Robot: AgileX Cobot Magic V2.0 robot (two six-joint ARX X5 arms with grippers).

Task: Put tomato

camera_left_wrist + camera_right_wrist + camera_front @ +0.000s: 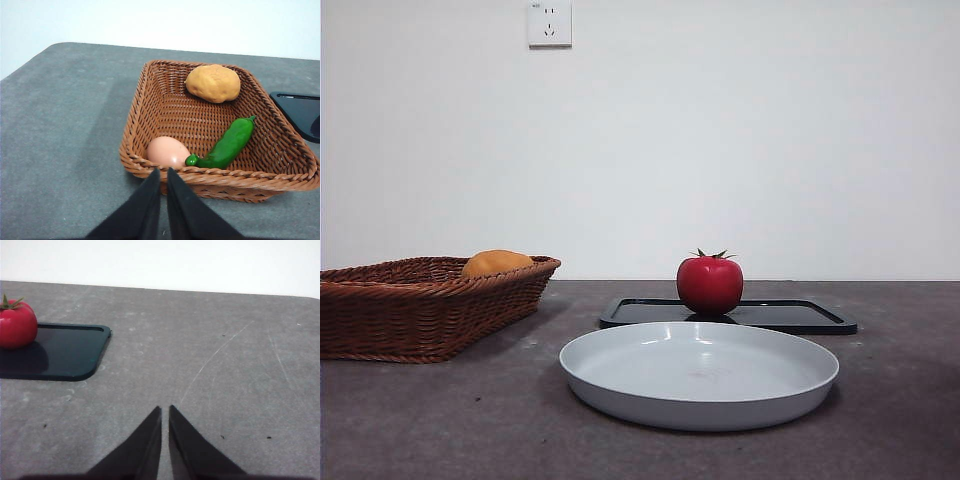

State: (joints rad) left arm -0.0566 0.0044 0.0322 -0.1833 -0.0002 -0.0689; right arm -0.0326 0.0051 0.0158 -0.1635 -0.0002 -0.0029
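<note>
The glossy red tomato (710, 283) with a dark green stem stands upright on a flat black tray (790, 316) behind a grey round plate (620, 365). In the right wrist view the tomato (17, 325) sits on the tray (65, 352), well off to the side of my right gripper (165, 412), which is shut and empty over bare table. My left gripper (163, 175) is shut and empty, just outside the near rim of a brown wicker basket (150, 95). Neither gripper shows in the front view.
The basket (380, 320) stands at the left and holds an orange-yellow rounded potato (213, 83), a green pepper (227, 144) and a pale egg (167, 152). The potato (496, 263) shows above its rim. A wall with a socket (549, 23) is behind.
</note>
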